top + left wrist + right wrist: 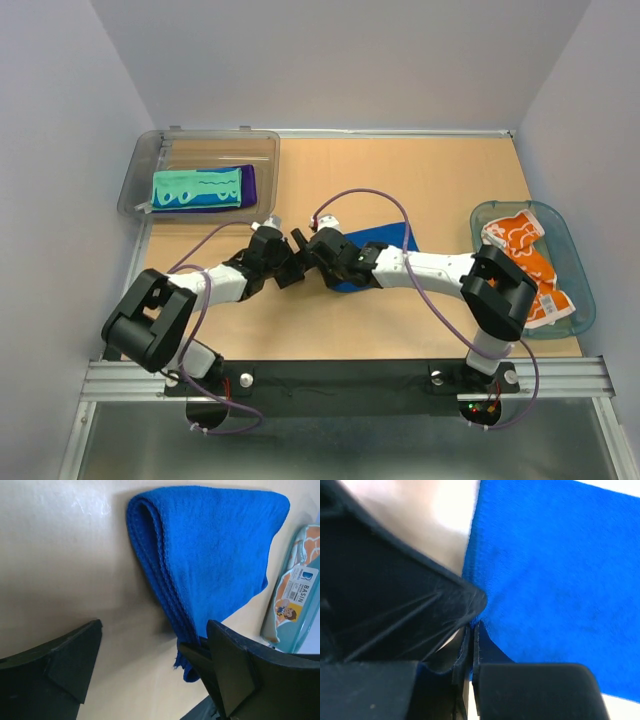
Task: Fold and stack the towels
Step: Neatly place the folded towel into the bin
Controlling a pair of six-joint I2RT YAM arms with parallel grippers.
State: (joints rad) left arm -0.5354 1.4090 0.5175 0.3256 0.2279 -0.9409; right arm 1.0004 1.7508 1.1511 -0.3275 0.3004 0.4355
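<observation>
- The plain royal blue soft towel [385, 240] lies at the middle of the light wooden bench [430, 170], folded over on itself. The left wrist view shows a rounded fold edge and stacked layers along its side.
- The right hand [471, 630] has its jaws pressed tight together on the near corner of this blue towel, with blue cloth showing between and under the fingers.
- The left hand [154, 630] stands wide open and holds nothing. Its two dark fingers sit either side of the towel's pinched corner, just above the bench.
- From above, the two hands meet tip to tip at the towel's left end, with both arms reaching inward from their bases.
- The clear grey plastic bin [140, 180] sits at the far left corner of the bench. Inside it, the mint green towel with teal squiggles [195, 187] lies folded on top of the purple towel [248, 185], whose edge shows at the right end.
- The teal translucent oval basket [585, 290] stands at the right edge of the bench, well apart from the blue towel. The white towel with orange flower prints [520, 240] lies crumpled inside it.
</observation>
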